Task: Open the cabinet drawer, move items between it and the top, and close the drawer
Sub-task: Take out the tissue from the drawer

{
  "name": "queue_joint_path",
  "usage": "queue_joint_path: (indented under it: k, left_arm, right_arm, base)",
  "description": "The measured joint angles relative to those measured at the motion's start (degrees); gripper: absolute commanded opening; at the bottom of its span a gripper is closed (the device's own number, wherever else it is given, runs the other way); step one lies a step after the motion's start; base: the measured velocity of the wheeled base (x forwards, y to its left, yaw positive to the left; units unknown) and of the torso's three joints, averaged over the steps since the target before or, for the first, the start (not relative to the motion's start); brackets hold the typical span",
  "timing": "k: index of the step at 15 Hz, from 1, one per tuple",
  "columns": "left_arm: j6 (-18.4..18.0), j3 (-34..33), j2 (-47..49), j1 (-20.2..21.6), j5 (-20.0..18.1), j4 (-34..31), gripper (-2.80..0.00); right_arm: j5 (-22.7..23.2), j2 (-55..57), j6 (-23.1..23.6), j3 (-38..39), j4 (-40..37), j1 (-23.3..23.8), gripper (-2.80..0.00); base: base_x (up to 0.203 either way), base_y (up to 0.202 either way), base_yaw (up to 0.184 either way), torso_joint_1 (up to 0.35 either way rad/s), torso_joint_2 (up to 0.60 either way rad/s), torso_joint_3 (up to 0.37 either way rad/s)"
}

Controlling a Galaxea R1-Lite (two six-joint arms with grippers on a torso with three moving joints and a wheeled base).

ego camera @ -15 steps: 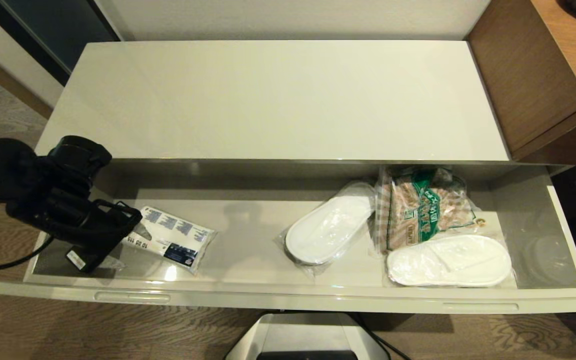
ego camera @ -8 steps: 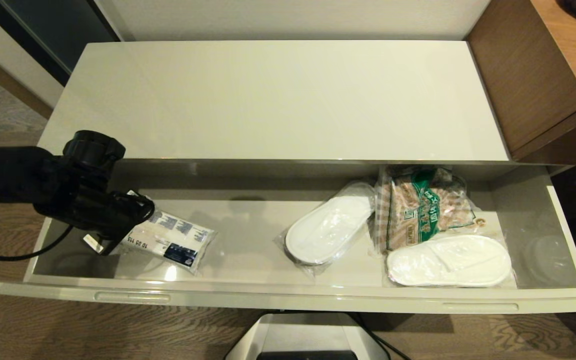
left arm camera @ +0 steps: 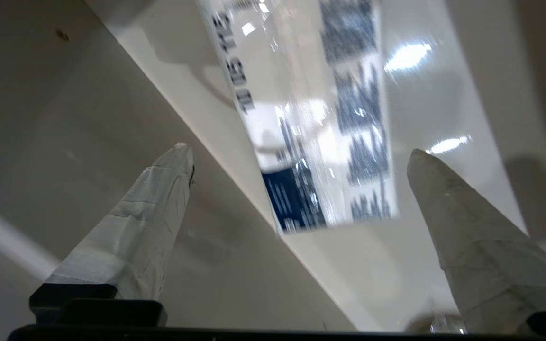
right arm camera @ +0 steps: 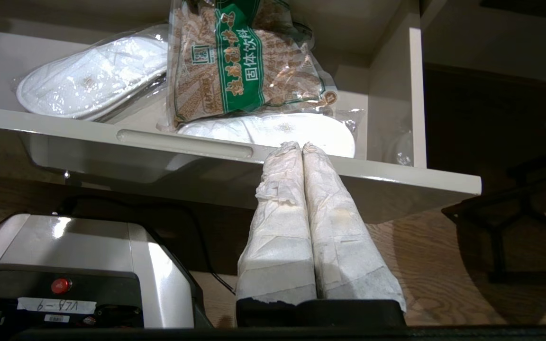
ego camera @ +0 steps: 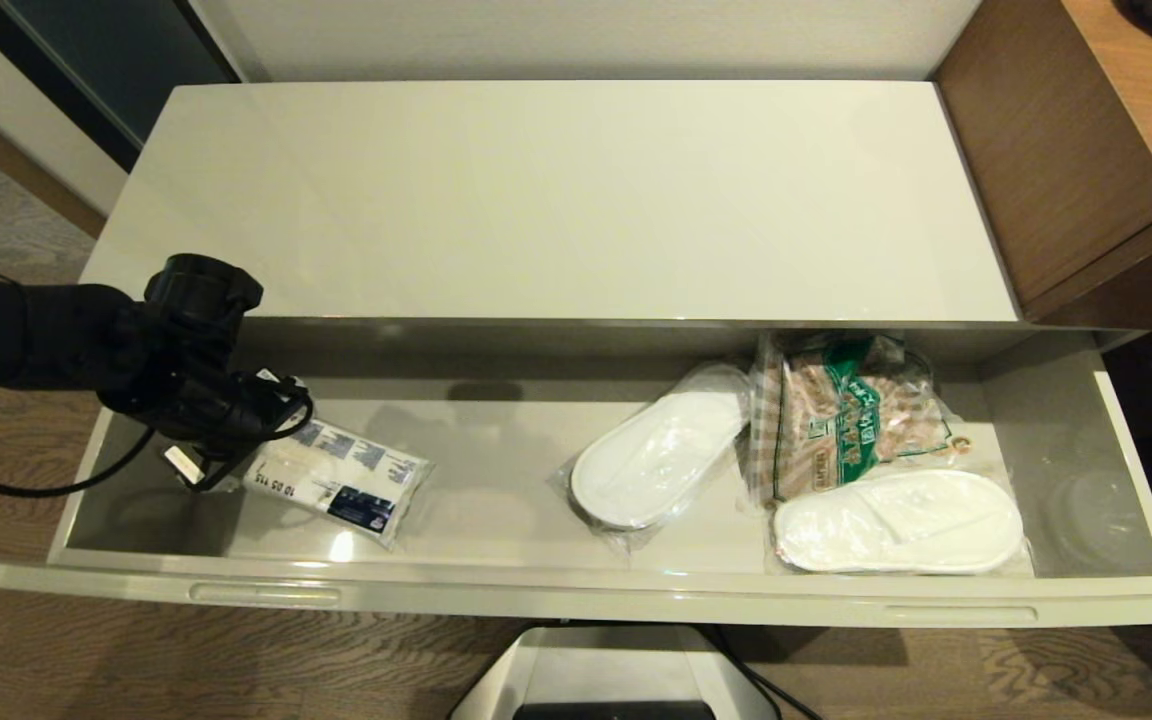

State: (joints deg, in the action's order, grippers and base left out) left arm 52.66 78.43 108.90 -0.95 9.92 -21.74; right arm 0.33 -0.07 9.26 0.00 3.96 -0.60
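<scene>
The wide grey-beige cabinet drawer stands pulled out below the cream top, which is bare. A small white packet with blue-grey print lies at the drawer's left. My left gripper hangs inside the drawer over the packet's left end. In the left wrist view it is open, with the packet ahead between the fingers, untouched. The clear bag with green print lies at the drawer's right. My right gripper is shut and empty, low in front of the drawer's front edge, out of the head view.
Two white slippers in clear wrap lie in the drawer, one in the middle and one at the front right partly under the bag. Brown wooden furniture adjoins the cabinet on the right. The robot's base stands below the drawer front.
My left gripper has risen from the drawer's front left corner and shifted back and to the right, coming over the packet's left end. The packet and the other things have not moved.
</scene>
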Motion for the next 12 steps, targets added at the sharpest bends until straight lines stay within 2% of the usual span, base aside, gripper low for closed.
queue_joint_path:
  k: [3, 7, 12]
  left_arm:
    - [-0.4, 1.3, 2.8, 0.9, 0.0, 0.1, 0.00]
    - [-3.4, 2.9, 5.8, 1.2, 0.1, 2.1, 0.00]
    - [-3.8, 4.0, 9.1, 1.1, -0.1, 3.1, 0.00]
  right_arm:
    - [0.0, 0.0, 0.0, 0.0, 0.0, 0.0, -2.80]
    - [0.0, 0.0, 0.0, 0.0, 0.0, 0.0, -2.80]
    - [0.0, 0.0, 0.0, 0.0, 0.0, 0.0, -2.80]
  base:
    - [0.000, 0.000, 0.000, 0.000, 0.00, 0.000]
    - [0.000, 0.000, 0.000, 0.000, 0.00, 0.000]
    - [0.000, 0.000, 0.000, 0.000, 0.00, 0.000]
